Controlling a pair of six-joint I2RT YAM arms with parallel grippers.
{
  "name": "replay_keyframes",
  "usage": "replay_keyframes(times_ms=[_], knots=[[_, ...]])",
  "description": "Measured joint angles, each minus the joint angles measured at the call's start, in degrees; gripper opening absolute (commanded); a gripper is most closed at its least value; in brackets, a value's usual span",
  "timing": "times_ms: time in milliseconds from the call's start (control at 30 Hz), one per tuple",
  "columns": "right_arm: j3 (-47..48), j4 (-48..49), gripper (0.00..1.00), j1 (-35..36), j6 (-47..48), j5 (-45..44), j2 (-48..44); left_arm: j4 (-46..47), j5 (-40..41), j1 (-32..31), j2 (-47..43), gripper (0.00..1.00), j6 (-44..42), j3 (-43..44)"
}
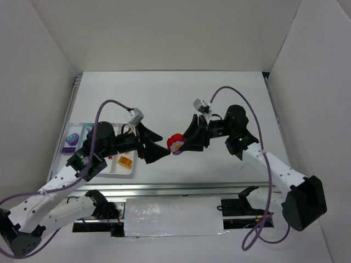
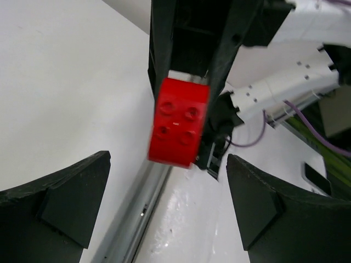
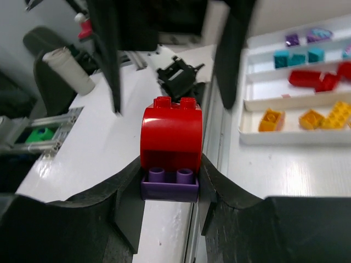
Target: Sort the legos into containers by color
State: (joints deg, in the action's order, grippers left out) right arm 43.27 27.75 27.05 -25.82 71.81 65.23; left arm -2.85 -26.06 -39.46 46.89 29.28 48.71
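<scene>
Above the table's middle, my right gripper (image 1: 182, 143) (image 3: 170, 189) is shut on two joined legos: a red rounded brick (image 3: 171, 134) (image 1: 174, 142) stuck on a flat purple brick (image 3: 169, 186). My left gripper (image 1: 156, 149) (image 2: 167, 211) faces it with its fingers (image 2: 71, 200) wide open, and the red brick (image 2: 178, 123) hangs just beyond them, touching neither. The white tray (image 1: 122, 174) (image 3: 285, 137) lies at the left under the left arm. Its containers hold purple legos (image 3: 306, 37), teal legos (image 3: 299, 56), red legos (image 3: 315, 78) and yellow-orange legos (image 3: 310, 116) in separate rows.
A metal rail (image 1: 164, 189) runs along the table's near edge, with a shiny sheet (image 1: 173, 216) in front of it. White walls close in the table on three sides. Purple cables (image 1: 112, 103) loop off both wrists.
</scene>
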Motion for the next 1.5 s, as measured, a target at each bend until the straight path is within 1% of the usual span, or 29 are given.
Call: replay_keyframes(times_ms=[100,233,333,367,400,467,500,533,633,667,700,767,833,967,1067,1133,1167,1267,1400,1500], knots=[[4.92,-9.03,0.00,4.39,8.20,-0.31,-1.75,3.10,-5.84,-0.02,0.85,0.99,1.68,-2.56],[6.80,-14.43,0.00,6.45,12.70,-0.94,-0.96,8.61,-11.85,-0.02,2.56,0.99,4.24,-4.92],[6.88,-18.10,0.00,6.71,14.75,-1.66,0.76,12.00,-14.75,-0.02,2.75,0.91,5.75,-5.84],[6.88,-19.19,0.00,6.78,15.17,-1.75,1.29,12.39,-15.10,-0.02,2.73,0.85,5.70,-5.86],[7.04,-19.89,0.00,6.97,15.56,-1.62,1.49,12.37,-15.28,0.02,2.71,0.67,5.75,-5.97],[7.56,-21.16,0.00,7.34,16.31,-0.79,1.44,11.96,-14.86,0.28,2.84,0.47,5.66,-6.19],[7.89,-21.64,0.00,7.65,16.59,-0.39,1.36,11.91,-14.75,0.44,2.84,0.32,5.57,-6.34],[8.15,-22.49,0.00,7.82,16.68,-0.52,1.22,12.04,-15.21,0.55,2.82,0.27,5.22,-6.40],[8.24,-23.15,0.00,7.82,16.59,-0.37,1.18,12.37,-14.99,0.55,2.99,0.20,4.98,-6.47],[8.24,-23.26,0.00,7.82,16.57,-0.31,1.20,12.37,-14.93,0.57,3.02,0.15,4.98,-6.47],[8.24,-23.30,0.00,7.82,16.61,-0.33,1.20,12.37,-14.86,0.57,3.08,0.00,4.96,-6.47],[8.24,-23.93,0.00,7.80,17.20,-0.44,1.20,12.15,-14.53,0.55,3.23,0.00,4.72,-6.45],[8.66,-25.86,0.00,7.78,19.45,-0.87,1.46,10.62,-12.41,0.37,3.17,0.00,3.96,-6.12],[10.93,-30.99,0.00,7.61,24.04,-3.69,4.37,2.60,-4.94,0.85,2.78,0.00,1.44,-2.80],[15.47,-32.79,0.00,7.58,26.45,-5.66,10.29,-3.89,-1.25,4.35,2.64,0.00,0.72,0.22],[18.18,-33.92,0.00,7.26,28.13,-7.34,14.56,-8.20,4.52,8.09,2.25,0.00,1.53,2.43],[18.53,-34.73,0.00,6.97,28.72,-7.96,16.41,-9.97,8.66,11.17,1.86,0.00,2.38,3.89],[17.75,-36.44,0.00,6.38,28.81,-9.22,21.40,-12.17,18.60,18.71,-0.07,0.00,4.15,5.70],[14.08,-34.80,0.00,6.45,26.03,-12.59,21.73,-15.69,30.86,23.54,-1.29,0.00,7.15,2.69],[13.44,-32.13,0.00,6.45,21.81,-18.78,21.33,-18.40,39.30,25.35,0.72,0.00,10.16,-2.19]])
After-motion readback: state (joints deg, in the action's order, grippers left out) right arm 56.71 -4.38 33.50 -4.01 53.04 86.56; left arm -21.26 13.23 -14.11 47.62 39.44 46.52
